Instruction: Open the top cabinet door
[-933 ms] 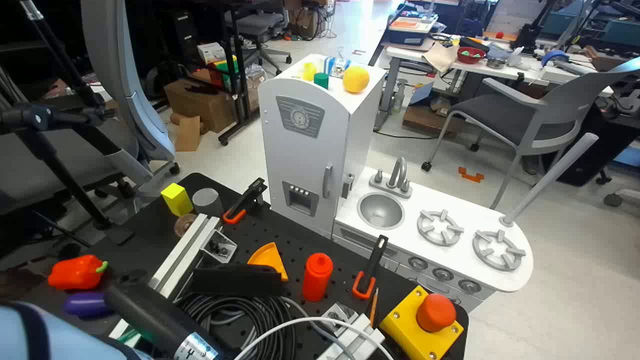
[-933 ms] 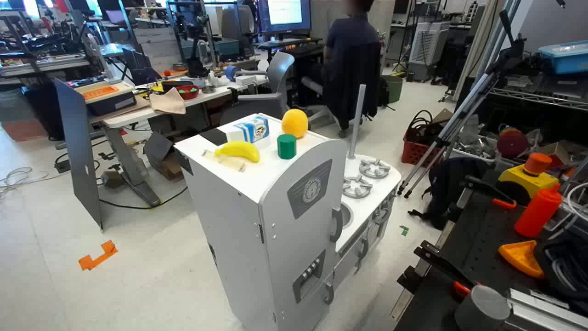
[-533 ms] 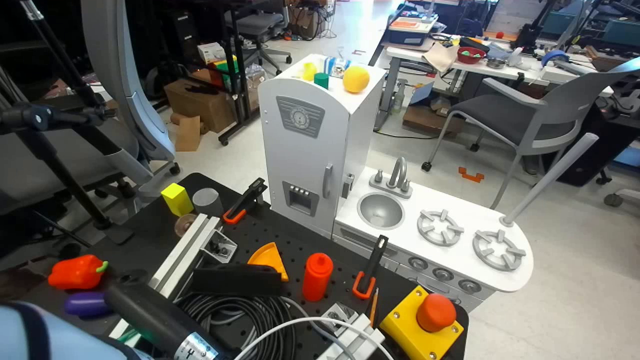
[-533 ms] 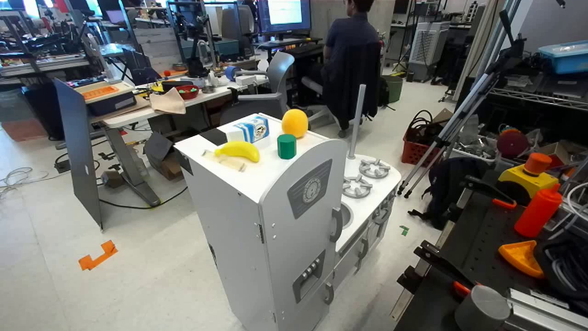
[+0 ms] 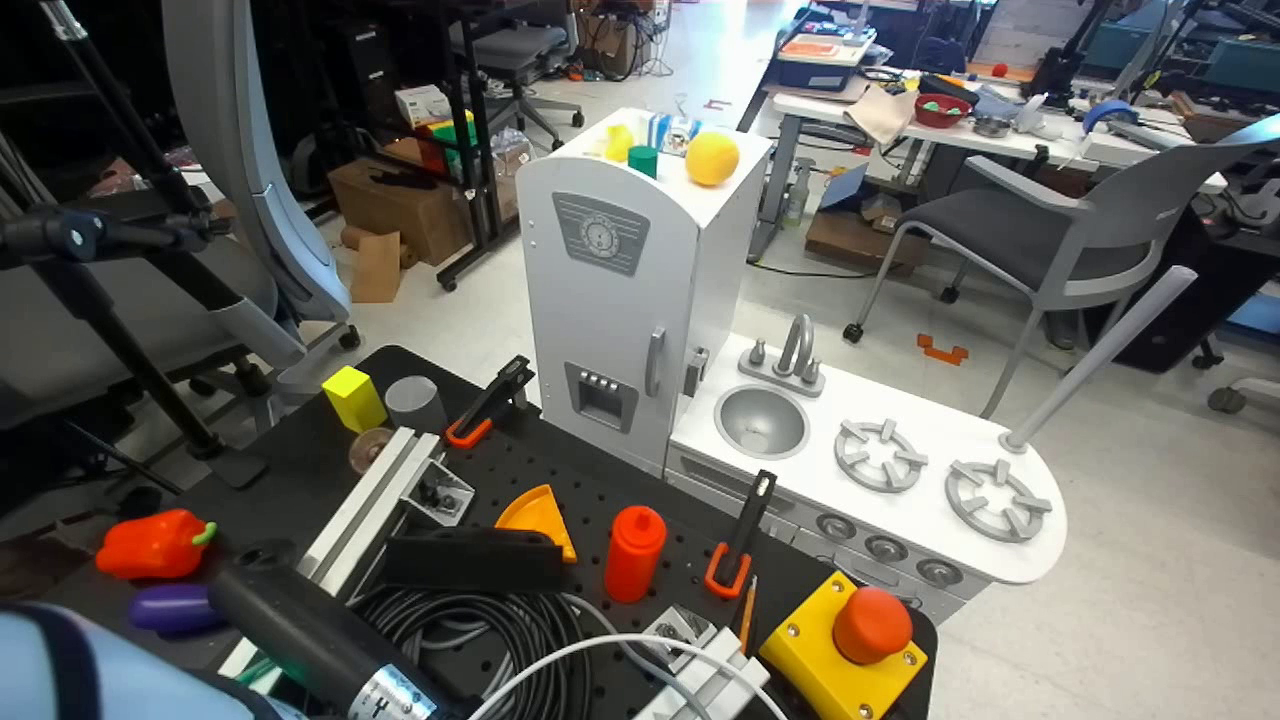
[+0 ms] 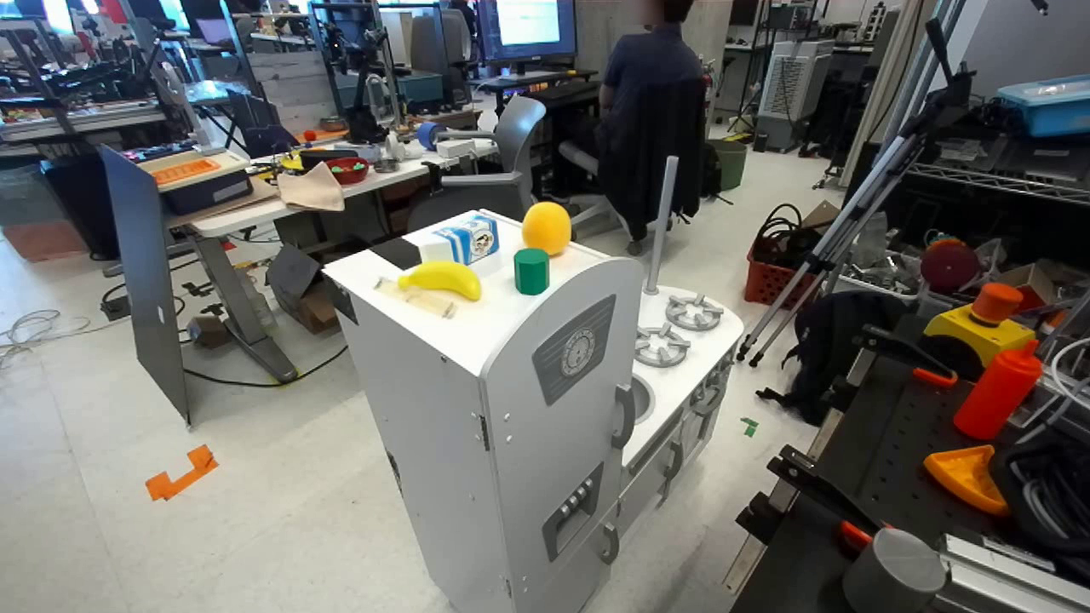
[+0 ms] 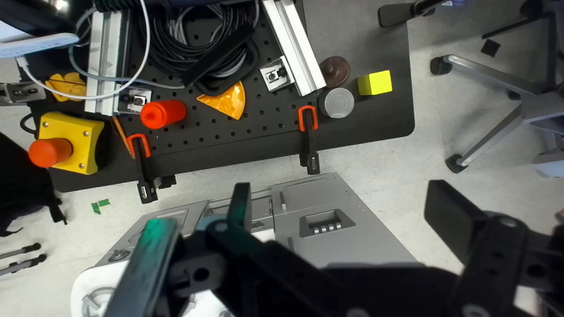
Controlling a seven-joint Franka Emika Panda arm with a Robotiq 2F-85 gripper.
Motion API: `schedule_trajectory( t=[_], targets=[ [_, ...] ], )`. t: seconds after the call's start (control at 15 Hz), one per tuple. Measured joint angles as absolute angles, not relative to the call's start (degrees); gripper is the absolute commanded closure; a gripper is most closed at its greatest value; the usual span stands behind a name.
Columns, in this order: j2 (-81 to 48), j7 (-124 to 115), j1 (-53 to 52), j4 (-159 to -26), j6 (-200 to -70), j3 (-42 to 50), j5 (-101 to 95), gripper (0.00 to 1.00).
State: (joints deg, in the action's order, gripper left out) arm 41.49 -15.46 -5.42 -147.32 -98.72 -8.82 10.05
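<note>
The top cabinet door is the upper pale grey-white panel of the tall toy-kitchen tower. It shows closed in both exterior views, with a grey dial plate above and a grey dispenser recess below. Its upright grey handle is on the edge nearest the sink. In the wrist view the door and its handle are partly hidden behind my gripper. My gripper is open, fingers wide apart, nothing between them, above the tower and not touching the door. It is out of both exterior views.
The sink-and-stove unit adjoins the tower. A banana, green cylinder, orange and carton sit on top. A black pegboard table with clamps, a red bottle and cables faces the door.
</note>
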Motion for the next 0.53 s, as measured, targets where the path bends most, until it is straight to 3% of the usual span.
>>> schedule_trajectory(
  t=[0.53],
  targets=[
    [36.7, -13.5, -1.1, -144.5, -102.8, -3.9, 10.1, 0.00]
  ],
)
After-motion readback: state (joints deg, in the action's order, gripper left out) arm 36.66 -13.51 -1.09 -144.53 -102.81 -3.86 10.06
